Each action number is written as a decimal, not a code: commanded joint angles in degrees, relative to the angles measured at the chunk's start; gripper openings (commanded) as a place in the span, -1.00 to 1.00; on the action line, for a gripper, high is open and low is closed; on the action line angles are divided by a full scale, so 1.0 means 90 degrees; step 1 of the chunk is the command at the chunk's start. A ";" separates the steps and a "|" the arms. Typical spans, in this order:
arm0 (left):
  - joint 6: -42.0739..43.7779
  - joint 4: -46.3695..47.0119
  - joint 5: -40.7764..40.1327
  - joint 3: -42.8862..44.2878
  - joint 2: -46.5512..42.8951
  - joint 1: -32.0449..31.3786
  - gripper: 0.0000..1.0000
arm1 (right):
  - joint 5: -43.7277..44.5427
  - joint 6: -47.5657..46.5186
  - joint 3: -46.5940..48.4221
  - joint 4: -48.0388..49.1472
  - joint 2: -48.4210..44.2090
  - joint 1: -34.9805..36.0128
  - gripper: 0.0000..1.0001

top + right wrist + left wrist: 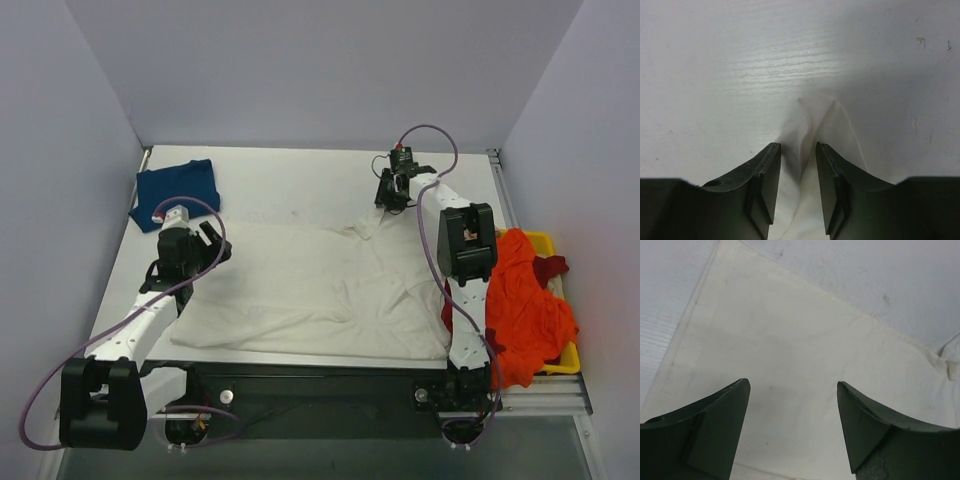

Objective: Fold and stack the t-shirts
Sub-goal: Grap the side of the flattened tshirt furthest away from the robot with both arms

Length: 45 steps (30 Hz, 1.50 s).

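Cloth of the cream t-shirt [300, 290] lies spread across the middle of the white table [300, 180], rumpled toward its right side, with one corner drawn out to the far right. The top view alone shows the rest. A dark blue t-shirt [177, 192] lies folded at the far left corner, close beside the cream one. An orange t-shirt [525, 300] is heaped over the yellow bin [545, 238] off the table's right edge, with a dark red t-shirt [550, 268] just beside it.

The right gripper [393, 192] sits low at that drawn-out corner, but the top view cannot show its jaws. Its wrist camera does: the right gripper [797, 146] has its fingers drawn close, about to pinch a raised ridge of the cream t-shirt [827, 125], with bare table [740, 60] beyond the tip of the cloth.

The left gripper [205, 245] hangs over the shirt's far left edge. In its own camera the left gripper [792, 385] has its fingers spread wide and holds nothing. Below them lies a flat stretch of the cream t-shirt [790, 340], its straight edges meeting at a corner near the top of the view, with the table [865, 270] past them. The fingertips do not touch the cloth.
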 commanded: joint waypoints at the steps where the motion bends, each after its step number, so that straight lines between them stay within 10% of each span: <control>1: 0.0185 0.0227 -0.0178 0.0446 0.0419 0.0208 0.62 | -0.0145 -0.0071 0.0191 -0.0202 -0.0012 -0.0038 -0.37; 7: 0.0497 0.0208 -0.0677 0.1265 0.1677 0.0374 0.56 | -0.0135 -0.0052 -0.0141 -0.0173 -0.0324 -0.0028 -1.00; 26: 0.1454 -0.1666 -0.1078 0.4976 0.5313 0.0482 0.01 | -0.0379 0.0066 -0.0825 0.0061 -0.1038 -0.0145 -1.00; 45: 0.1396 -0.1707 -0.0961 0.5309 0.6065 0.0775 0.00 | -0.0643 0.0105 -0.0923 0.0149 -0.1018 -0.0194 -1.00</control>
